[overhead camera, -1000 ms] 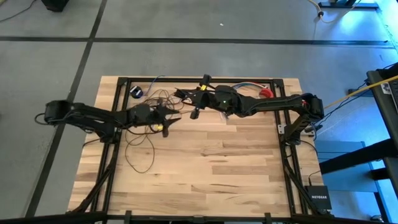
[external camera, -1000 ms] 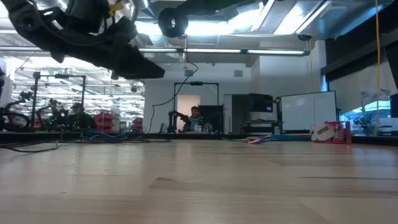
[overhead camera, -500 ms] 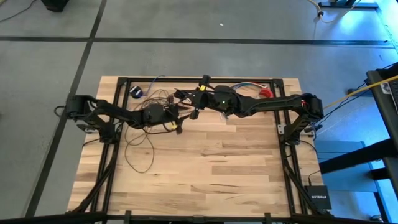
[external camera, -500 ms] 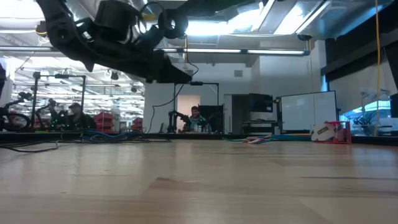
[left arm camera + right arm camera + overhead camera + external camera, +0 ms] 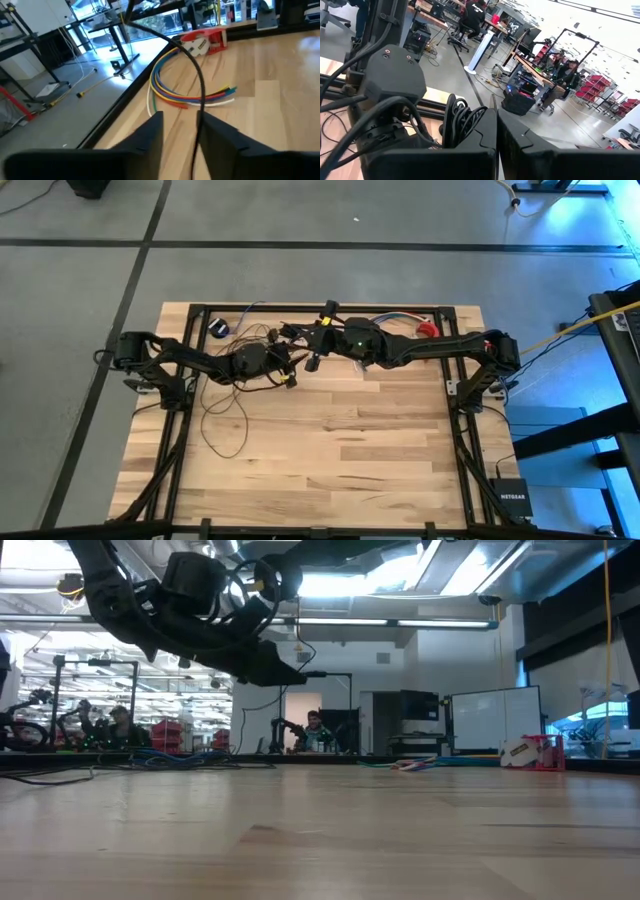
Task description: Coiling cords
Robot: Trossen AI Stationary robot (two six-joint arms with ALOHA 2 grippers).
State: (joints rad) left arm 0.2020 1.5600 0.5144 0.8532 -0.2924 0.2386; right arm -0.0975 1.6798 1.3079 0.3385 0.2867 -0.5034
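One camera looked straight down on the bench (image 5: 330, 440); another sat level at its surface; wrist cameras peered closely past each claw.

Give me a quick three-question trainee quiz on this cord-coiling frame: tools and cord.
1. True or false: the right tool has its fingers spread wide.
2. What runs between the fingers of the left tool? A) a strand of the cords B) a yellow cable C) multicoloured wires
3. On which arm's side of the table do the loose loops of the cords lie?
Key: 1 false, its fingers are shut; 2 A; 3 the left arm's side.
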